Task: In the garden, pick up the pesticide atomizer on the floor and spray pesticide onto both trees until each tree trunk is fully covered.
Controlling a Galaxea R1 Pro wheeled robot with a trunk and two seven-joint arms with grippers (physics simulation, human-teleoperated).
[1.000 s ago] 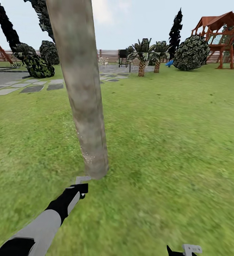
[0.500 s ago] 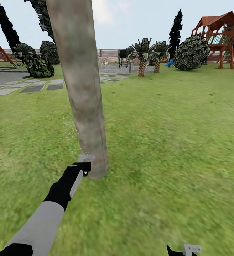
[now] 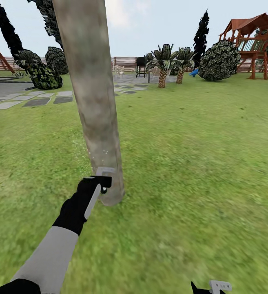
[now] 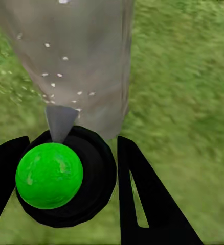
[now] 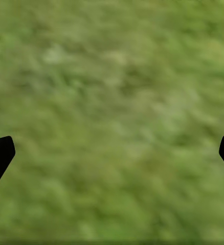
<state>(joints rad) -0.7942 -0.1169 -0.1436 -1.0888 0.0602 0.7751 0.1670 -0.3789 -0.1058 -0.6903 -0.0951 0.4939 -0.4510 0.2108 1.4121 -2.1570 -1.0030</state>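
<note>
Since a moment ago we see the left gripper [image 3: 103, 179] has gone up along the tree trunk [image 3: 94, 102], higher off the grass [image 3: 199, 163]. Its black fingers [image 4: 142, 204] are clamped on the pesticide atomizer [image 4: 66, 176], a round black body with a bright green ball on it and a pale grey nozzle pointing at the trunk, very near it. White spray dots [image 4: 53, 84] speckle the bark. The right gripper [image 5: 112, 153] hangs over grass, fingers wide apart.

Playset [image 3: 251, 43] (far right), palms [image 3: 163, 63]
</note>
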